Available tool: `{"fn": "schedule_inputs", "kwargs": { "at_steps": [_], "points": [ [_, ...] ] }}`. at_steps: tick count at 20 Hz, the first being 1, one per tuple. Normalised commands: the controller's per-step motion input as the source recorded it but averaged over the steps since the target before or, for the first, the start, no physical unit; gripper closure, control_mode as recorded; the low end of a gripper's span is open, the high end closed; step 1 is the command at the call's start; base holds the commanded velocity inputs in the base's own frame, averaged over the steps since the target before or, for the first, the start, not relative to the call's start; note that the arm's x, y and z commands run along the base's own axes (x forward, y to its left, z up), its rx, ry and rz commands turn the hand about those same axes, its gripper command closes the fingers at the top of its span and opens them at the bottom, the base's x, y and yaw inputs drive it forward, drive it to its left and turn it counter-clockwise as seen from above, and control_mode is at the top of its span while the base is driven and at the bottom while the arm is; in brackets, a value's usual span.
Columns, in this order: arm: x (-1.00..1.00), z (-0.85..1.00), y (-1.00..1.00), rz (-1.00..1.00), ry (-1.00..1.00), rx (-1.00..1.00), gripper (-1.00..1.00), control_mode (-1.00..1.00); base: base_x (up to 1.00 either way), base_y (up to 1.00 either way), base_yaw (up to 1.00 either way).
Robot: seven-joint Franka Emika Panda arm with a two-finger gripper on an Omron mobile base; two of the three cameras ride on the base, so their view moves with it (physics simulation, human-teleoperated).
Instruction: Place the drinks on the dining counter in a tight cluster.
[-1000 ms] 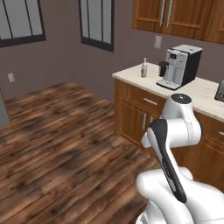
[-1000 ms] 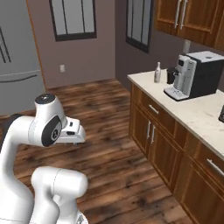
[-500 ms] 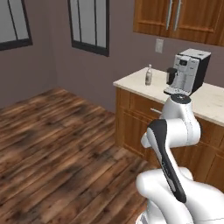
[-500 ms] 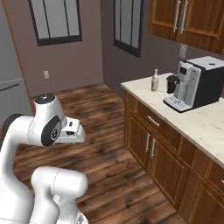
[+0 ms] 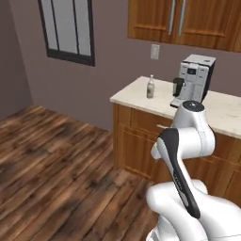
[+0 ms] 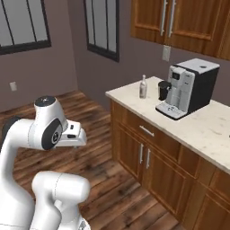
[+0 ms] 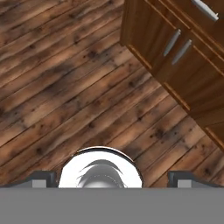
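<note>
My gripper (image 7: 113, 178) points down at the wooden floor (image 7: 74, 87). Its two dark fingertips (image 7: 43, 177) stand wide apart, open, with nothing between them. The arm is folded close over the base, its hand (image 6: 74, 134) held out level in the right base view. A slim, pale, narrow-necked bottle (image 5: 150, 87) (image 6: 143, 86) stands near the left end of a speckled counter (image 5: 141, 96) (image 6: 197, 130), left of the coffee machine and far beyond the gripper. I cannot tell whether it is one of the drinks. The dining counter is out of view.
A black and silver coffee machine (image 5: 192, 81) (image 6: 186, 87) sits on the counter under wooden wall cabinets (image 6: 179, 22). Wooden base cabinets (image 7: 183, 57) with metal handles run below the counter. Windows (image 5: 68, 30) line the grey wall, with plank floor (image 5: 61, 174) in front.
The whole picture has shifted: the base has driven and turned, so the counter, bottle and coffee machine now sit closer and more central. The arm's pose and open gripper are unchanged.
</note>
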Motion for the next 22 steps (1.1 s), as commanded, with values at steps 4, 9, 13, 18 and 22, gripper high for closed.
{"fn": "schedule_inputs", "kwargs": {
  "at_steps": [4,9,13,18,22],
  "points": [
    [0.00,0.00,0.00,0.00,0.00,0.00,-1.00,1.00,0.68,0.25,-0.40],
    [0.00,0.00,0.00,0.00,0.00,0.00,-1.00,1.00,0.79,0.29,-0.29],
    [0.00,0.00,0.00,0.00,0.00,0.00,-1.00,1.00,0.92,0.31,-0.13],
    [0.00,0.00,0.00,0.00,0.00,0.00,-1.00,1.00,0.86,0.32,-0.20],
    [0.00,0.00,0.00,0.00,0.00,0.00,-1.00,1.00,0.68,0.40,-0.37]
  ]
}}
